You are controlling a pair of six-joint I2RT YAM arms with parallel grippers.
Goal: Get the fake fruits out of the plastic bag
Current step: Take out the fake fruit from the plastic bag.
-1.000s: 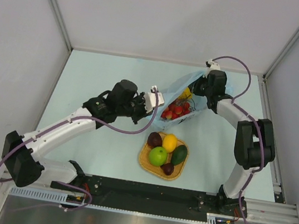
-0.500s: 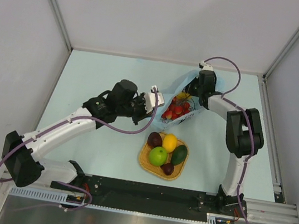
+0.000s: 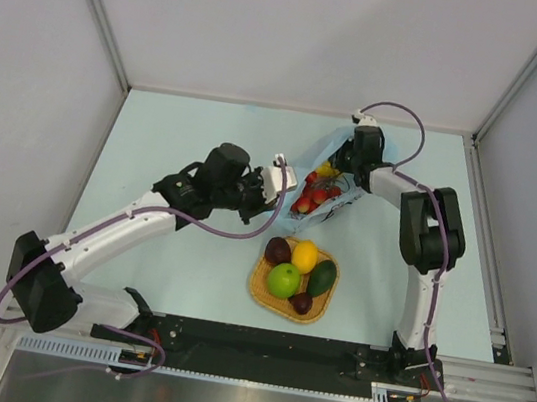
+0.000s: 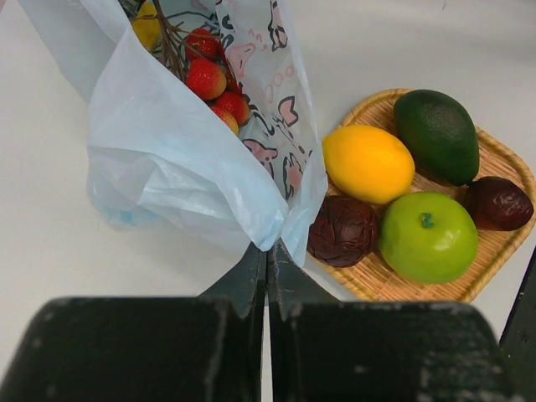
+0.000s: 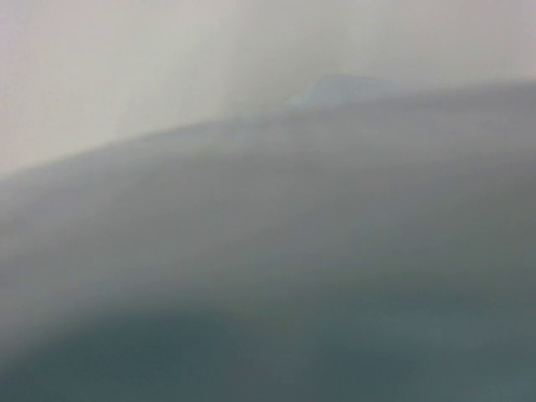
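Beyond the woven tray (image 4: 362, 291), toward the far middle of the tabletop (image 3: 188, 128), the plastic bag (image 4: 167, 159) lies with two fruits left inside: the red berries (image 4: 207, 78) and a yellow pear (image 4: 146, 27). The left pincer (image 4: 266, 254) is clenched on a thin fold at the bag's near corner. The right pincer (image 3: 347, 159) is pushed against or into the bag's far side. Its own camera shows only grey blur, so I cannot tell whether it is released or gripping.

The main risk is the film. The left hold is on a narrow pinch of slick plastic, and a pull from the other arm could slip it free or tear it. The berry stems may also snag in the folds and drag the whole bag along. With the right camera smothered, that arm is likely working blind and could close on plastic instead of fruit.

Room is tight on the near side. The tray sits just beside the bag's corner and already holds the lemon (image 4: 368, 163), avocado (image 4: 435, 134), green apple (image 4: 427, 236) and plums (image 4: 343, 232). A swinging bag could knock them. Bare tabletop opens to the left, and the back wall (image 3: 303, 34) stands close behind.
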